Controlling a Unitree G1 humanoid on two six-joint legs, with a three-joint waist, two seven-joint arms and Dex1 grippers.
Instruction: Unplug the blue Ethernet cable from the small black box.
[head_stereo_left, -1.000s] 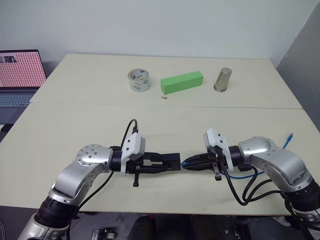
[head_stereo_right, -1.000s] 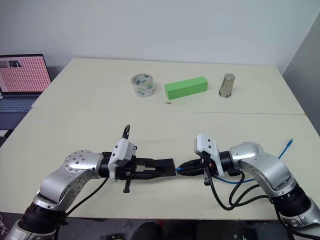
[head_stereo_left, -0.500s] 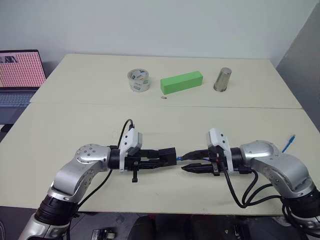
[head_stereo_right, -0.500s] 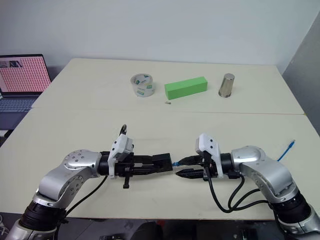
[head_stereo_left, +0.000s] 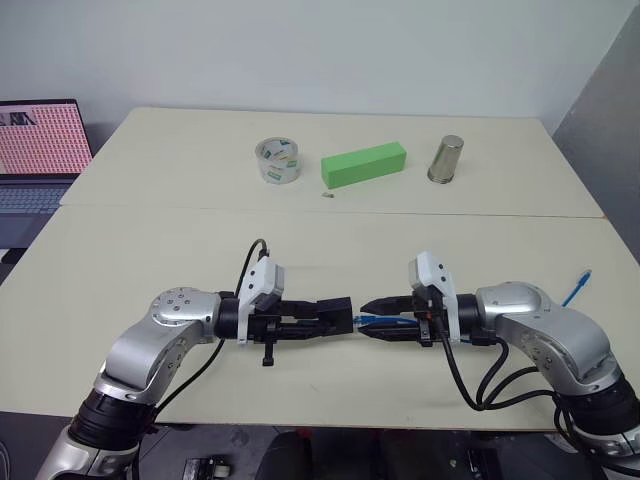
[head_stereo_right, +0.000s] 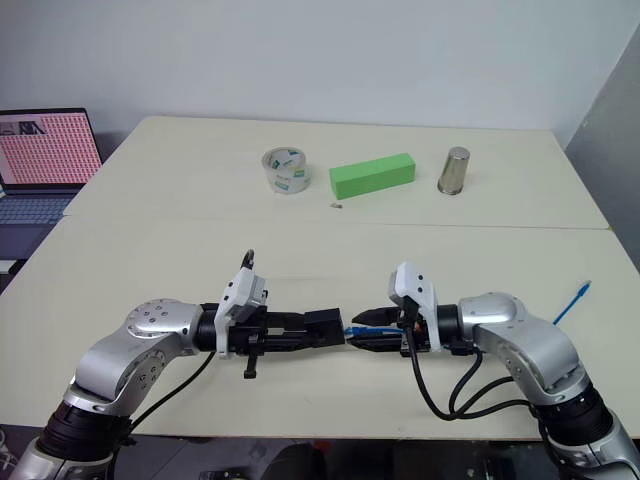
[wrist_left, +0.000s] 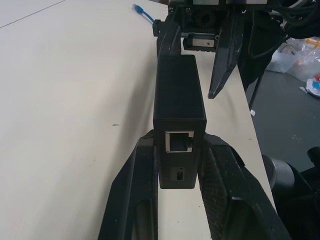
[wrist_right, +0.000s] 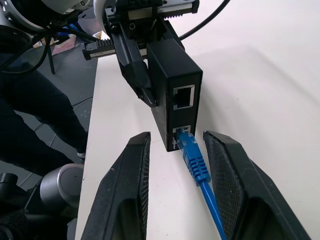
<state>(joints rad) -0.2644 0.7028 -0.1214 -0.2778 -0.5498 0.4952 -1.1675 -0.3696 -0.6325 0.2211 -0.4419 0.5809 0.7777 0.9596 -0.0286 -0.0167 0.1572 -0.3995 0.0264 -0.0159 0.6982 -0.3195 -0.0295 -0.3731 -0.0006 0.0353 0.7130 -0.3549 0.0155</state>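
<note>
Black box (wrist_right: 172, 95) sits clamped end-on in the left gripper (wrist_left: 177, 165), held up off the table (head_stereo_left: 320, 235) near its front edge, mid-way along. Judging by that, the left arm is acting as a vice — box kept level and steady w/ its port side turned to the right arm so the plug can be drawn straight out.

Blue cable (wrist_right: 200, 172) is plugged into the box's lower port; the rest runs back under the right arm, far plug lying by the table's right edge. Right gripper (wrist_right: 175, 150) faces the box head-on, fingers (wrist_right: 131, 165) parted to a moderate gap, one each side of the plug, touching nothing that I can see. Prob. lined up that way to close on the plug body, not the cord, since a pull on the cord alone could strain it.

Views differ:
- right wrist view shows the plug seated, an empty port above it, and the gap on both sides of the plug — head views give just a blue speck between black tips.
- left wrist view shows the box's opposite end, w/ another empty port, squeezed between the left fingers (wrist_left: 137, 185).
- head views alone show tape, green block, metal cup near the back edge, well apart from the work.
</note>
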